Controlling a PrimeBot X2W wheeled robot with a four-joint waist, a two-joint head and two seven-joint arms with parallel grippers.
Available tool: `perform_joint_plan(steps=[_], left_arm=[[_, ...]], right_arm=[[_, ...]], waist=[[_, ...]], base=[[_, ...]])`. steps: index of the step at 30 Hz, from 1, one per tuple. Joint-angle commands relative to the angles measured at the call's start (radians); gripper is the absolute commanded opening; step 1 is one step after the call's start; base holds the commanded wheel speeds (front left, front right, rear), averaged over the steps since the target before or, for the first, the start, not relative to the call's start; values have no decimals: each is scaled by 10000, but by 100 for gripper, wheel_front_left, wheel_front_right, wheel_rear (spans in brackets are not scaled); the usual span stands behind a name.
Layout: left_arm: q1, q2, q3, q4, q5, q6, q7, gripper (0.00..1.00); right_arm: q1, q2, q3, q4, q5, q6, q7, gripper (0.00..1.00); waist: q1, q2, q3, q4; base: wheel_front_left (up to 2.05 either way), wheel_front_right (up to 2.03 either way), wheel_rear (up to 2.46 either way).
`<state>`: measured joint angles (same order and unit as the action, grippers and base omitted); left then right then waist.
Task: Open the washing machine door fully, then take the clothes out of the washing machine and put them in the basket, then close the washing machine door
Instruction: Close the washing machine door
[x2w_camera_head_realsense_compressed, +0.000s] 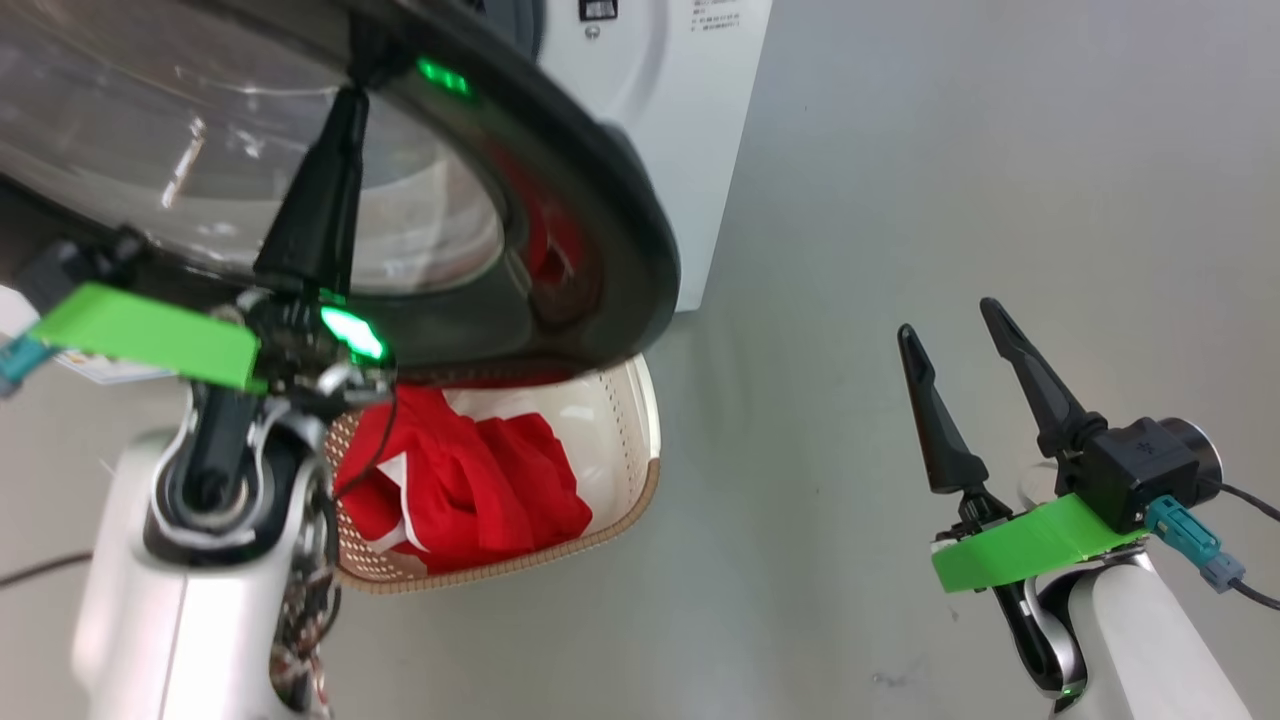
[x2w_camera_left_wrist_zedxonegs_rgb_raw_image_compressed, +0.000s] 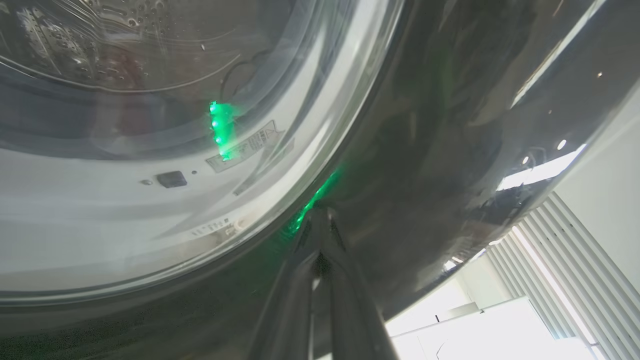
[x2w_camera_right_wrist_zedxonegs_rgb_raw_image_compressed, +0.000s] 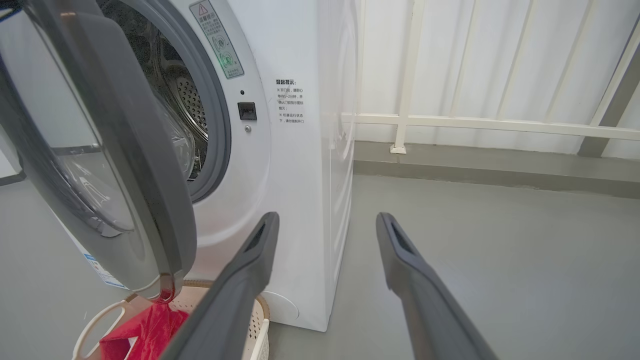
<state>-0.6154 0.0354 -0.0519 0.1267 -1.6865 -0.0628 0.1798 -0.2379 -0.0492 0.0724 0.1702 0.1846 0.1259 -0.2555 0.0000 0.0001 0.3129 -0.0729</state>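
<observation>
Since the clothes (x2w_camera_head_realsense_compressed: 470, 490) already lie in the basket (x2w_camera_head_realsense_compressed: 630, 440) under the half-open washing machine door (x2w_camera_head_realsense_compressed: 600, 200), only closing seems left, the left claw (x2w_camera_left_wrist_zedxonegs_rgb_raw_image_compressed: 320, 220) pressed together against its black rim, the right claw (x2w_camera_head_realsense_compressed: 948, 320) spread above the floor (x2w_camera_head_realsense_compressed: 850, 200).

Blocked over far half of basket (x2w_camera_head_realsense_compressed: 625, 430) by half-open washing machine door (x2w_camera_head_realsense_compressed: 620, 200). Narrow gap into drum (x2w_camera_right_wrist_zedxonegs_rgb_raw_image_compressed: 187, 100) right of door edge. Open over bare floor (x2w_camera_right_wrist_zedxonegs_rgb_raw_image_compressed: 500, 225) farther right.
</observation>
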Motion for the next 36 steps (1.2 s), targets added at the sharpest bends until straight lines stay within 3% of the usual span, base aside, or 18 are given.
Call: perform_joint_plan(steps=[1,25,36], left_arm=[[-640,149,175,0,14,-164,-136,0],[-2782,148,41,1647,243,-636,-886,0],[-1836,230,-241,1546,686,-675,-841,0]], right_arm=[[-249,-10,236,-271,34,48,-63,100],[-555,-10,371,-344,55,48,-63,100],[-490,-10,289,-108,26,48,-63,100]], waist=[[0,-1,220,-32],[0,-1,1037,-263],[0,-1,470,-85]], base=[[0,0,0],[0,0,0],[0,0,0]])
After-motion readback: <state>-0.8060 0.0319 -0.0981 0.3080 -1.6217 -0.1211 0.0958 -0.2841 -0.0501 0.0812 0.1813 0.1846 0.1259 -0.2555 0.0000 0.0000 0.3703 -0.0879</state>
